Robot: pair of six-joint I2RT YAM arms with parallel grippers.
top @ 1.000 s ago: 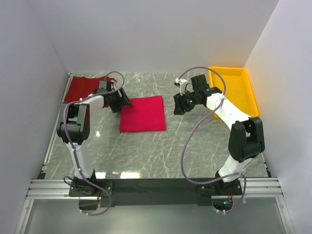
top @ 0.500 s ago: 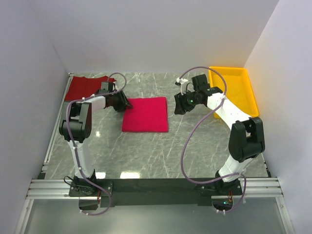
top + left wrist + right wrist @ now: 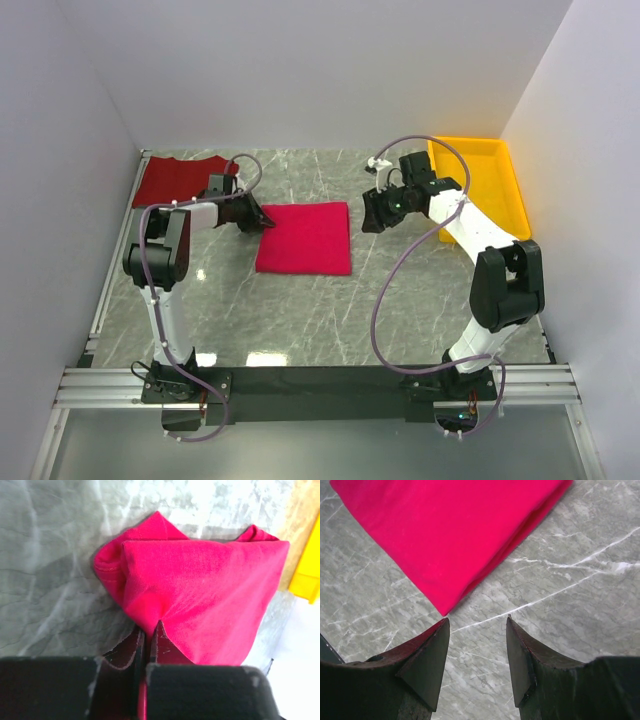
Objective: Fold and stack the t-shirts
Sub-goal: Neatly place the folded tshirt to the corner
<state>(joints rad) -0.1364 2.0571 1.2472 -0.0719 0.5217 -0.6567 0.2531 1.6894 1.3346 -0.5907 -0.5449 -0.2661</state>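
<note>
A folded crimson-pink t-shirt point(image 3: 305, 238) lies as a neat square near the middle of the marble table. My left gripper point(image 3: 262, 222) is shut on that shirt's upper left corner, and in the left wrist view the pink cloth point(image 3: 200, 585) bunches into the pinched jaws of the left gripper point(image 3: 148, 630). The darker brick red t-shirt point(image 3: 180, 179) lies flat at the far left, behind the left arm. My right gripper point(image 3: 368, 212) hovers just right of the pink shirt, open and empty. In the right wrist view the right gripper point(image 3: 477, 622) sits just off the shirt's corner point(image 3: 445, 607).
A yellow plastic tray point(image 3: 505, 205) stands at the back right against the wall, behind the right arm. White walls close the table on three sides. Grey marble surface point(image 3: 330, 320) stretches in front of the shirts toward the arm bases.
The left gripper has shut on the pink shirt's corner and the shirt has slid a little to the right. The right gripper has barely moved.
</note>
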